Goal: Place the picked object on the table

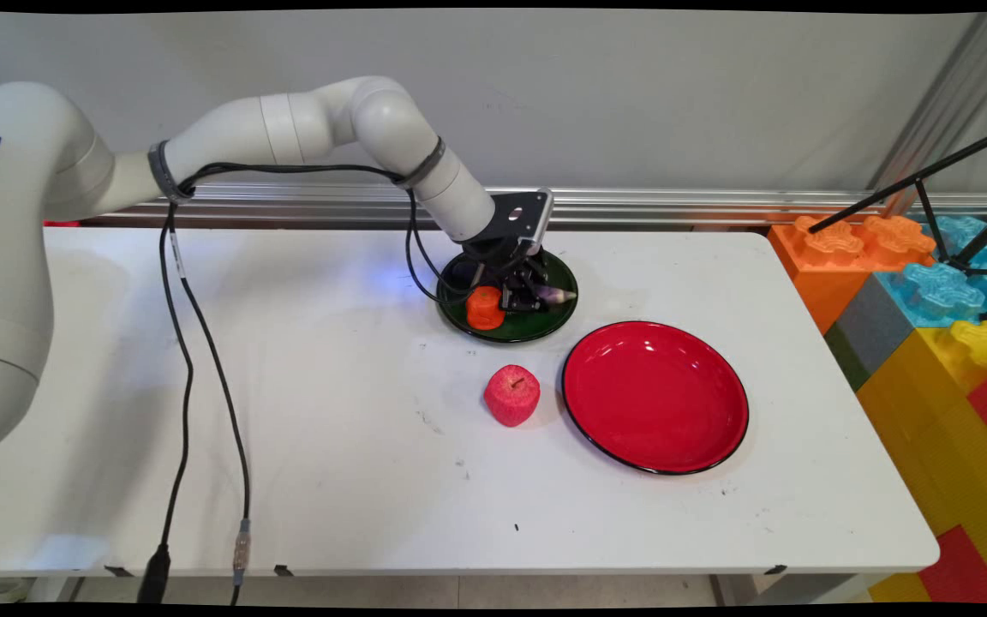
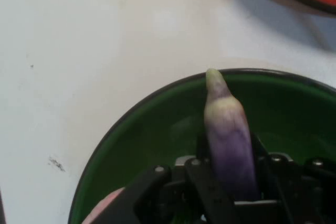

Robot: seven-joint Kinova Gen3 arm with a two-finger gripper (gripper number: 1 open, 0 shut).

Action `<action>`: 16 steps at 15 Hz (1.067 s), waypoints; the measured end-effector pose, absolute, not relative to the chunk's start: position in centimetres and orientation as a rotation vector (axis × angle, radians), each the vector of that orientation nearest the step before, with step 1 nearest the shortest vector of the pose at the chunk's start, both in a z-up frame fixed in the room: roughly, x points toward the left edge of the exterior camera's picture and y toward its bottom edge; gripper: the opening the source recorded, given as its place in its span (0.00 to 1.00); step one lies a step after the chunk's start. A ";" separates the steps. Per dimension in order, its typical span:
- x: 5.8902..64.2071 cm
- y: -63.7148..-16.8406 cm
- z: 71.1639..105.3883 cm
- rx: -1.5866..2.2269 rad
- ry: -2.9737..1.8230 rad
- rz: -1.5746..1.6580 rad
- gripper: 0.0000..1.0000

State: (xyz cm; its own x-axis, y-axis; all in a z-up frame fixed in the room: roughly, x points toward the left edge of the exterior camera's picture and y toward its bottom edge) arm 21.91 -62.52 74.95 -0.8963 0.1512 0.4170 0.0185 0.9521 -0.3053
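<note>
My gripper is low inside a dark green plate, shut on a purple eggplant whose pale tip sticks out to the right. In the hand view the eggplant stands between the two black fingers, its tip reaching the green plate's rim. An orange carrot piece lies on the same plate just left of the gripper; the edge of something pink shows at the hand view's bottom left.
A red apple stands on the table in front of the green plate. A large red plate lies right of the apple. Big coloured toy blocks and a black tripod stand past the table's right edge.
</note>
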 end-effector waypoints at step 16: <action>18.4 -57.9 86.9 0.112 -2.594 0.486 0.00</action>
